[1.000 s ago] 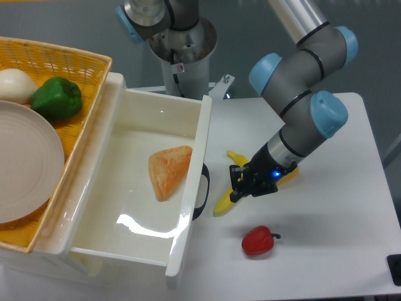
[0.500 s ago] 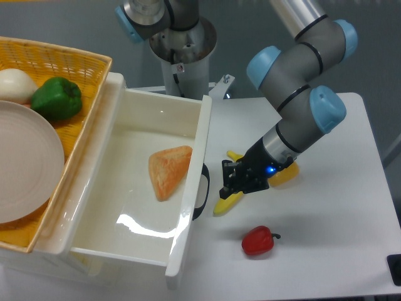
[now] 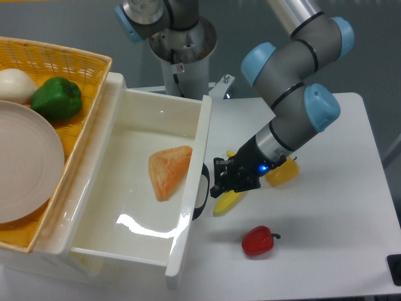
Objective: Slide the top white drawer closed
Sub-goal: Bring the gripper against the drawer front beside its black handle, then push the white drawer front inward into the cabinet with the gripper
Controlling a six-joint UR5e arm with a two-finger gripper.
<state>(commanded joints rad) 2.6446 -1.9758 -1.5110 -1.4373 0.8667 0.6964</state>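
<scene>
The top white drawer (image 3: 191,188) stands pulled far out of the cabinet toward the right, its flat front panel carrying a curved black handle (image 3: 203,192). An orange wedge of food (image 3: 168,170) lies inside it. My gripper (image 3: 219,185) hangs well above the table just right of the handle, close to it; whether it touches is not clear. Its dark fingers look closed together with nothing between them. A banana (image 3: 227,200) lies partly under the gripper.
A red pepper (image 3: 258,241) lies on the white table (image 3: 326,238) in front of the gripper. On the cabinet top sits a wicker basket (image 3: 75,69) holding a green pepper (image 3: 57,98), a white onion (image 3: 15,84) and a plate (image 3: 25,163).
The gripper has moved left across the banana, from about a hand's width away to right beside the drawer handle. The drawer has not moved.
</scene>
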